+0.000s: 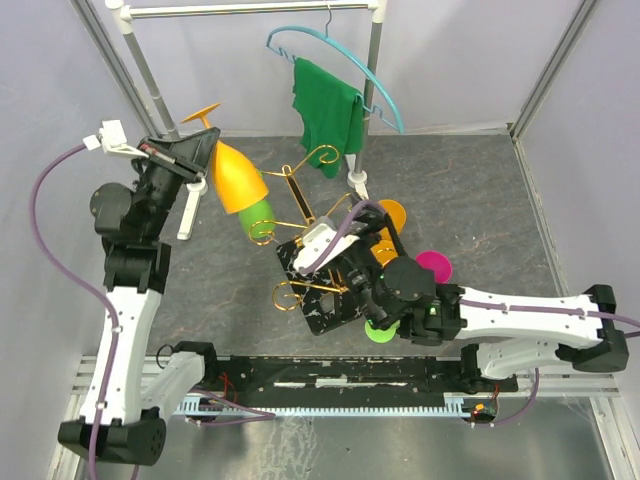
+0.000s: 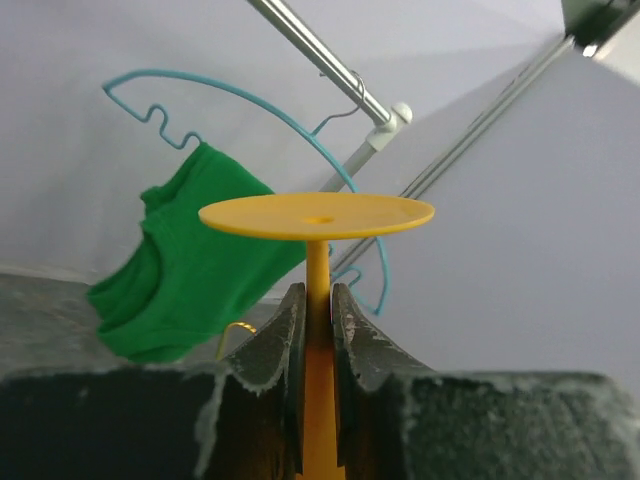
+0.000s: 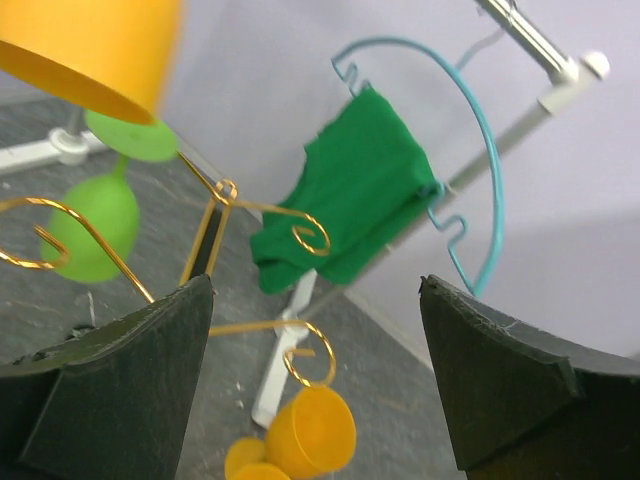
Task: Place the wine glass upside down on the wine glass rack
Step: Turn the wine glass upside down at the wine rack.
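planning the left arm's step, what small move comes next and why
Probably ease the left arm toward a free scroll arm of the wine glass rack. Its jaws are shut on the stem of the orange wine glass, already bowl-down, foot up, beside the rack but not hung; the right jaws stand open.

The wine glass [image 1: 238, 180] is showing smooth matt orange plastic beside the wine glass rack [image 1: 322, 312], which is gleaming gold metal

Left arm [image 1: 125, 330], right arm [image 1: 520, 322]: white links, black joints, purple cables [image 1: 36, 200]; fingers [image 3: 110, 380] dark, rough-textured.
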